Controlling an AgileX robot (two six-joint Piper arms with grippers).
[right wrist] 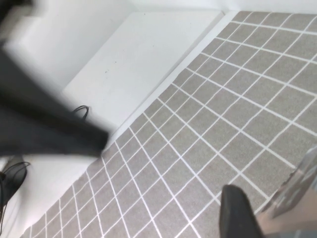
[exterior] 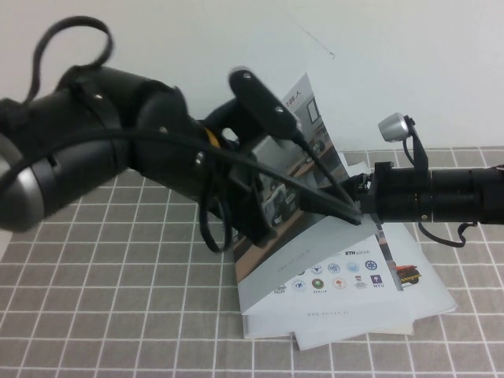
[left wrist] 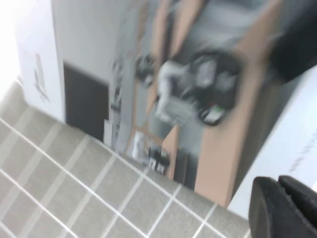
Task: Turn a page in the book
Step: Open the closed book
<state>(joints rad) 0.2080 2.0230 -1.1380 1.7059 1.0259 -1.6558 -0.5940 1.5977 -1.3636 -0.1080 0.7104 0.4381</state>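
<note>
The book (exterior: pixel 346 287) lies open on the checked table, its inner page with logos facing up. Its page (exterior: pixel 309 118), the cover sheet with the robot photo, stands lifted and tilted over the book. My right gripper (exterior: pixel 335 206) reaches in from the right at the page's lower part, open, with one long finger (right wrist: pixel 238 214) lying against the sheet (right wrist: pixel 297 196); the other finger is hidden. My left gripper (exterior: pixel 266 224) hangs in front of the printed face of the page (left wrist: pixel 198 89), its fingertips (left wrist: pixel 277 206) pressed together with nothing between them.
Plain white sheets (exterior: pixel 346 331) stick out from under the book at the front. The bulky left arm (exterior: pixel 94 157) fills the left of the high view. A white wall (exterior: pixel 394 63) runs along the back of the grey checked table (exterior: pixel 118 315).
</note>
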